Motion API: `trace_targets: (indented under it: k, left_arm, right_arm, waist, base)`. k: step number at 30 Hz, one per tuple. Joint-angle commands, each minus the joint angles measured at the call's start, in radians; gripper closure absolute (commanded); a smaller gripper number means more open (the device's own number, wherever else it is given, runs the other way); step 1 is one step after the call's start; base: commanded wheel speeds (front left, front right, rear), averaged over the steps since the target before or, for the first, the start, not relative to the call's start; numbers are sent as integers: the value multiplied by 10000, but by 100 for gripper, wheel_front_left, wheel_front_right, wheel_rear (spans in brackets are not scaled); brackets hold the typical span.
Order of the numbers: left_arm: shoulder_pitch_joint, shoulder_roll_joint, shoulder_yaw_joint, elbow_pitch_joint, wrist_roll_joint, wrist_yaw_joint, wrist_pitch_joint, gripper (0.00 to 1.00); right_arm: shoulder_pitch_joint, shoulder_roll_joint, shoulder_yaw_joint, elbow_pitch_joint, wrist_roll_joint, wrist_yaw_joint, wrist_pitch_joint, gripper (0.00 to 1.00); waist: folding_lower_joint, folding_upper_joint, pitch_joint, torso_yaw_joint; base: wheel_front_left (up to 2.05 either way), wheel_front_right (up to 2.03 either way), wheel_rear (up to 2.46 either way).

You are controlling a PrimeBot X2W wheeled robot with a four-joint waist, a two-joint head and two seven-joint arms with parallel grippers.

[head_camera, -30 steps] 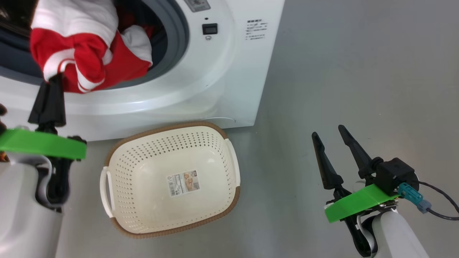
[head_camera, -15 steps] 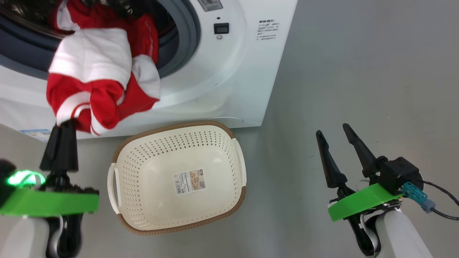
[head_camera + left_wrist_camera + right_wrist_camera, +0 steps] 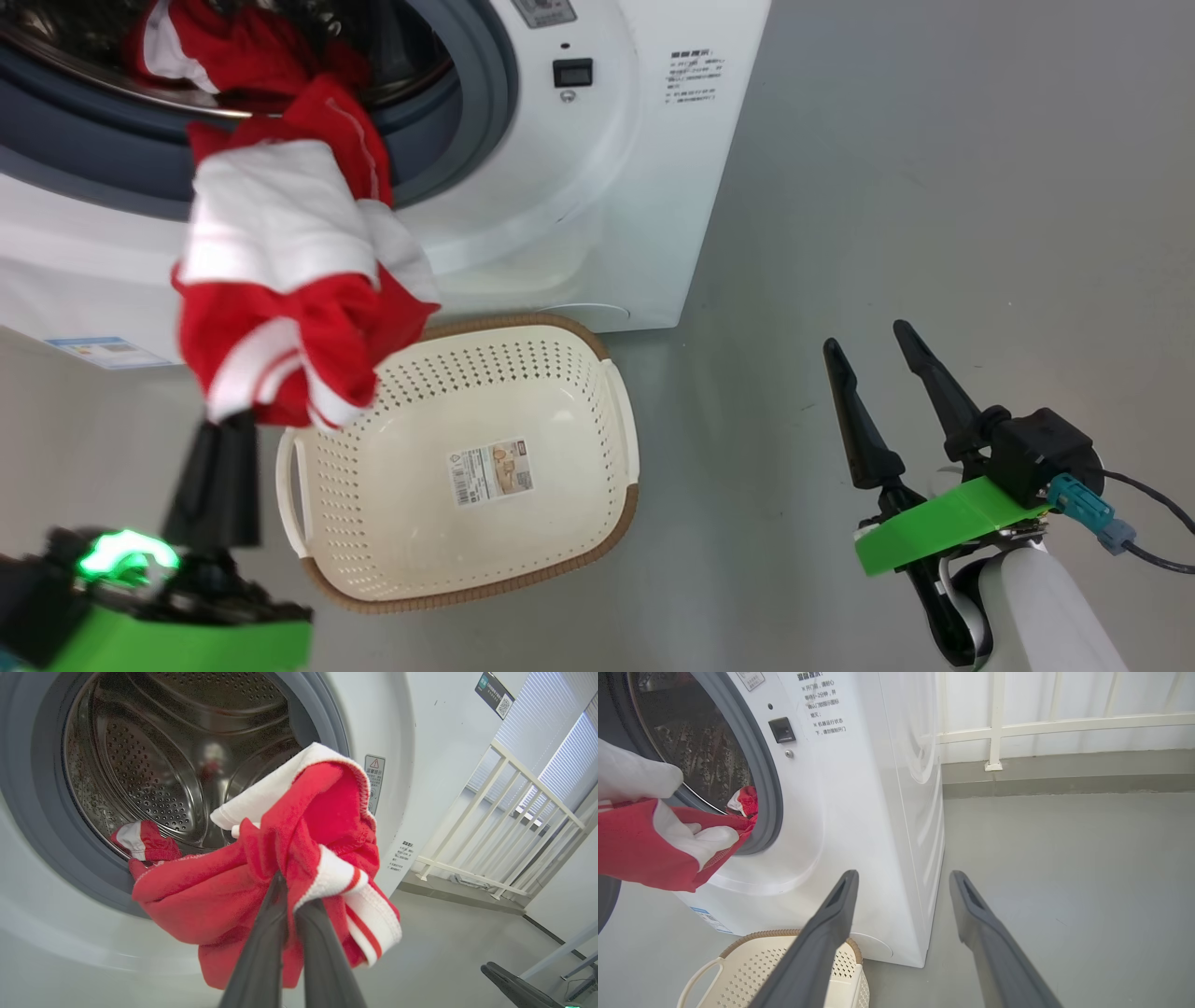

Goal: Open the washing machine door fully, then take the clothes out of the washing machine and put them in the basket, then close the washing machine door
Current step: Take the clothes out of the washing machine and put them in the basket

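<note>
1. Since half a second back, the left fingers (image 3: 217,476) have carried the clothes (image 3: 280,299) off the machine (image 3: 597,187) front and out over the basket (image 3: 523,323), at its back-left corner.
2. They pinch the red bundle tight. The right fingers (image 3: 854,420) stand wide apart, holding nothing, above the floor right of the basket.
3. Opening looks done. The basket holds nothing yet, so dropping, more fetching and closing the door remain.
4. The left wrist view looks deep into the drum (image 3: 154,756), where a red piece (image 3: 145,842) sits on its lip. The head view cuts the drum short but gives the basket whole.
</note>
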Motion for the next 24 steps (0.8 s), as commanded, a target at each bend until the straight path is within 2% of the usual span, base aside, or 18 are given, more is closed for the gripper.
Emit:
trace_targets:
  k: [1,5,9,15,24]
  left_arm:
    - [90,187,186,-357,15,-21,-80,100]
    - [413,112,-392,-163,-178,-21,-80,100]
    - [268,120,-883,712,-284,-21,-80,100]
    - [-399,120,-1571,2662,-473,-21,-80,100]
    - [-1738,-17,-2515,5269,-1484,-21,-80,100]
  right_arm:
    - [168,25,223,-250,-70,16,-49,0]
    - [147,24,219,-276,-78,16,-49,0]
    - [104,28,218,-292,-101,16,-49,0]
    - [-6,40,308,-276,-125,16,-49,0]
    - [-170,80,381,-342,-205,16,-49,0]
  waist:
    - [0,0,-2,-20]
    - [0,0,54,-48]
    - [0,0,153,-50]
    - [0,0,309,-110]
    - [0,0,749,-213]
  base:
    - [0,0,0]
    - [0,0,0]
    - [0,0,0]
    - [0,0,0]
    - [0,0,0]
